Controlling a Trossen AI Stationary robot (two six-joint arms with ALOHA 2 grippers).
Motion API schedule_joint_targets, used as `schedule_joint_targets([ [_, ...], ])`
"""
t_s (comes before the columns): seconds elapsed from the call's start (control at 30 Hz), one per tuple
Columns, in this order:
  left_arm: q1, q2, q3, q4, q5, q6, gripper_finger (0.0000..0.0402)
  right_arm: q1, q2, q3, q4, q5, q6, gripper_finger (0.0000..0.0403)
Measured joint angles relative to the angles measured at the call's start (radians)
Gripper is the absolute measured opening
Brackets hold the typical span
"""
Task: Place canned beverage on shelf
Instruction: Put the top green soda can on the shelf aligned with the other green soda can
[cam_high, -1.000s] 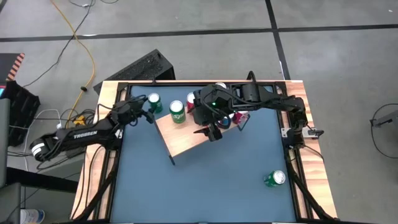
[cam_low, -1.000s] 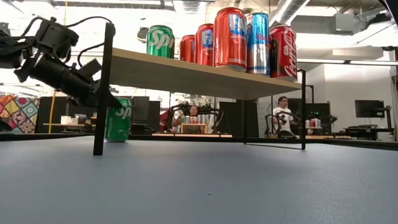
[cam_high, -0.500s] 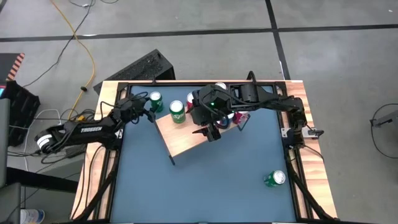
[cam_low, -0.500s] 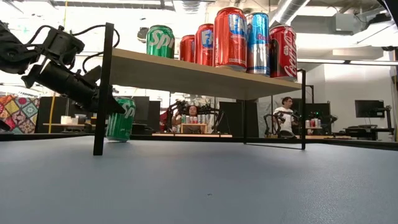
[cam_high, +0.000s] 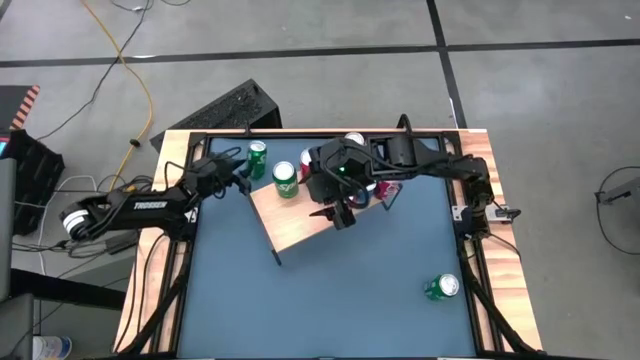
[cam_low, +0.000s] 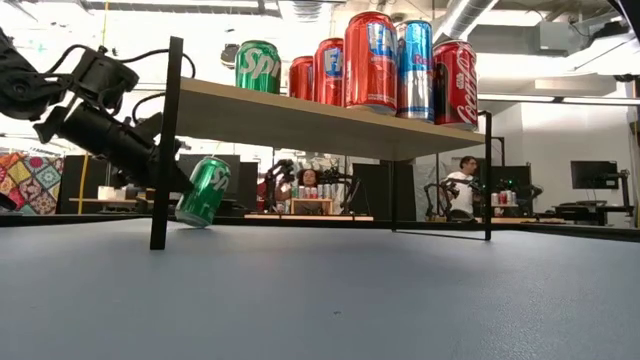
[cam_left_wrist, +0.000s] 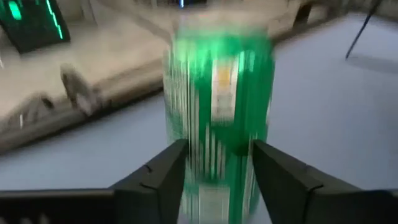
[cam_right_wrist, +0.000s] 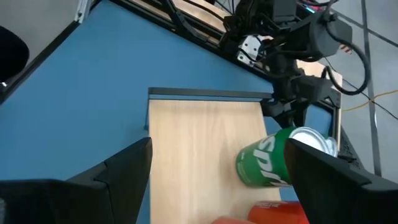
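High view: the left gripper (cam_high: 243, 172) sits at the tabletop's (cam_high: 350, 290) far left corner, with a green can (cam_high: 257, 157) just beyond its fingertips. The shelf (cam_high: 300, 222) lies just beside these fingers, toward the table centre, and carries a second green can (cam_high: 286, 181) and red cans under the right arm. The right gripper (cam_high: 335, 212) hovers over the shelf board with its fingers spread wide and nothing between them. A third green can (cam_high: 441, 287) stands upright well apart, near the right front of the tabletop.

Low view adds what the overhead picture hides: the can at the left gripper is tilted, its top leaning away from the left fingers (cam_low: 150, 165), its lower edge at or just above the tabletop; contact cannot be told. It stands below the shelf board (cam_low: 300, 120), beside a black leg (cam_low: 168, 140). Six cans stand upright on the board.

Left wrist view shows both fingers (cam_left_wrist: 155, 180) in front of the green can (cam_left_wrist: 217, 118), partly closed but not gripping it.

Right wrist view shows the bare shelf board (cam_right_wrist: 199, 149) between the wide-open right fingers (cam_right_wrist: 118, 171), with the green shelf can (cam_right_wrist: 273, 158) toward the far finger.
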Motion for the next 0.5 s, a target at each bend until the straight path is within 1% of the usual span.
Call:
schedule_joint_targets([
  [0.07, 0.0, -0.028, -0.003, -0.011, 0.0, -0.002, 0.0145, 0.006, 0.0, 0.0, -0.001, 0.0, 0.001, 0.0347],
  [0.2, 0.0, -0.069, -0.003, -0.03, 0.005, -0.002, 0.0083, 0.009, 0.0, 0.0, -0.015, -0.001, 0.017, 0.0347],
  [0.37, 0.0, -0.086, -0.003, -0.114, 0.012, -0.027, 0.0023, 0.019, 0.0, 0.0, -0.035, 0.0, 0.029, 0.0347],
  [0.43, -0.001, -0.093, -0.003, -0.156, 0.013, -0.041, 0.0006, 0.023, 0.0, 0.0, -0.035, 0.0, 0.034, 0.0347],
  [0.5, -0.004, -0.103, -0.003, -0.183, 0.012, -0.077, 0.0003, 0.028, 0.0, 0.0, -0.038, 0.008, 0.034, 0.0347],
])
